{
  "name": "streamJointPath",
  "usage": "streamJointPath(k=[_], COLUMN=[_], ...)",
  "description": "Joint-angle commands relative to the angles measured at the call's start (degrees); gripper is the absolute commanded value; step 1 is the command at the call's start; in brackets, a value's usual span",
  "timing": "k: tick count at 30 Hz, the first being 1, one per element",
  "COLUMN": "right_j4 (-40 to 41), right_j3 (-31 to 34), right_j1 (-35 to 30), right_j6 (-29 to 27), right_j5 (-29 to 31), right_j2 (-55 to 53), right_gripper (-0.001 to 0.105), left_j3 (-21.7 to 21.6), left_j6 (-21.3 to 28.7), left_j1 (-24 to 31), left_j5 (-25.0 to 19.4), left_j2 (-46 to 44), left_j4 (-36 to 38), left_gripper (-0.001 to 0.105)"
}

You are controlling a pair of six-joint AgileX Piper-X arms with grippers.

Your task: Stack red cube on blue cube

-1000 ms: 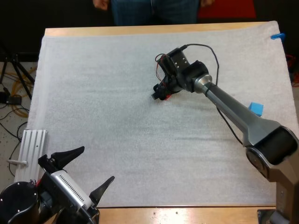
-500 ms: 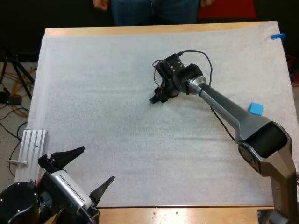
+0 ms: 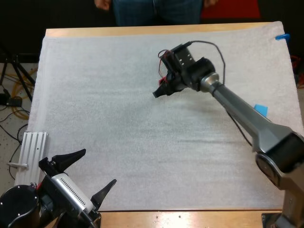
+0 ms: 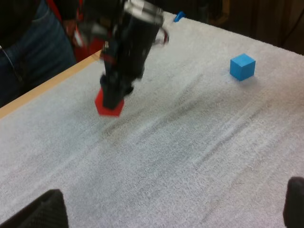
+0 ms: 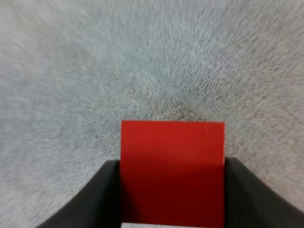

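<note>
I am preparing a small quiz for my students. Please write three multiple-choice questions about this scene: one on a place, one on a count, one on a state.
1. Where is the red cube?
A) between the fingers of the right gripper
B) on the table's wooden edge
C) off the table

2. How many cubes are there?
A) one
B) two
C) three

3. How does the left gripper stand?
A) shut on a cube
B) shut on nothing
C) open

Answers:
1 A: black fingers press on both its sides in the right wrist view.
2 B: the red one, plus a blue cube alone on the mat.
3 C: its fingers stand apart, holding nothing.
</note>
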Motion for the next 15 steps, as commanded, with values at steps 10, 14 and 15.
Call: streamJointPath(k=[10, 14, 15], right_j4=[6.29, 6.16, 6.13], right_j3=[4.44, 9.68, 11.15], right_j1=[-4.32, -6.8, -7.51], right_j6=[1.11, 1.39, 1.39], right_j5=[-0.04, 0.14, 0.54], right_j2=[-11.81, -17.31, -18.91], right_gripper=[0.017, 0.017, 0.017], left_j3=[-0.45, -0.29, -0.29], left_j6=[-0.01, -0.01, -0.01], left_j1=[-0.24, -0.24, -0.24], left_j5=[0.33, 0.33, 0.33], left_j2=[0.07, 0.07, 0.07], left_j4=[-0.18, -0.18, -0.18], left_gripper=[0.087, 0.087, 0.087])
